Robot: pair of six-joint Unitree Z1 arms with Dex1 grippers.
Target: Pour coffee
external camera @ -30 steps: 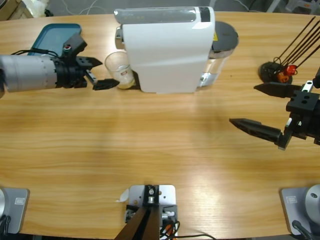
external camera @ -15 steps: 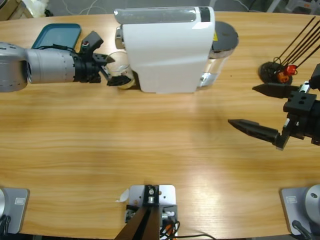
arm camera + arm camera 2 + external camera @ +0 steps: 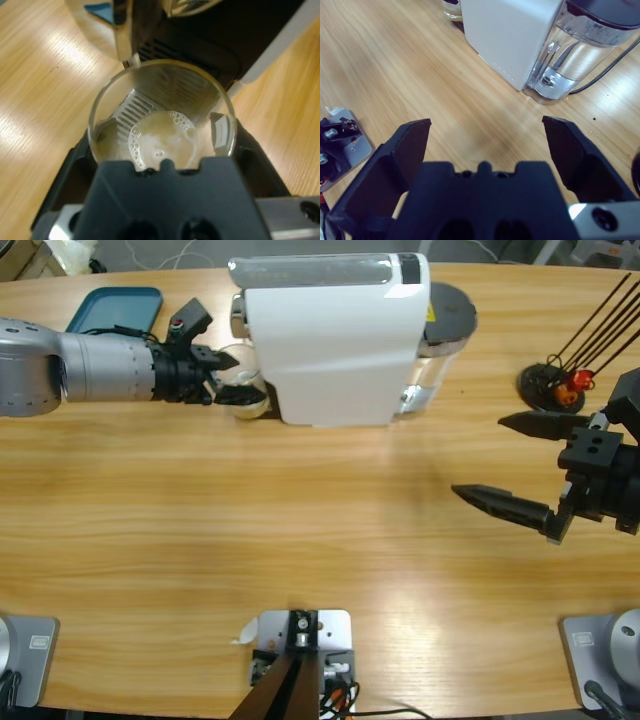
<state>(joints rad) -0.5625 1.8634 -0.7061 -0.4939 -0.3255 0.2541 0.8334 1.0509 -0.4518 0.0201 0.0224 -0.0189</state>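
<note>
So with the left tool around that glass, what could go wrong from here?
1. The glass sits close against the machine; pulling it out could knock its rim.
2. It holds coffee; a tilt by the left tool could spill it.
3. Its smooth clear wall could slip.

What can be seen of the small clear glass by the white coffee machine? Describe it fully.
The small clear glass is a round, thin-walled tumbler, standing upright on the machine's ribbed drip grille, under the front of the big white boxy coffee machine. It holds a shallow pool of pale tan coffee with bubbly foam. The left gripper has a black jaw on either side of it; contact is unclear.
</note>
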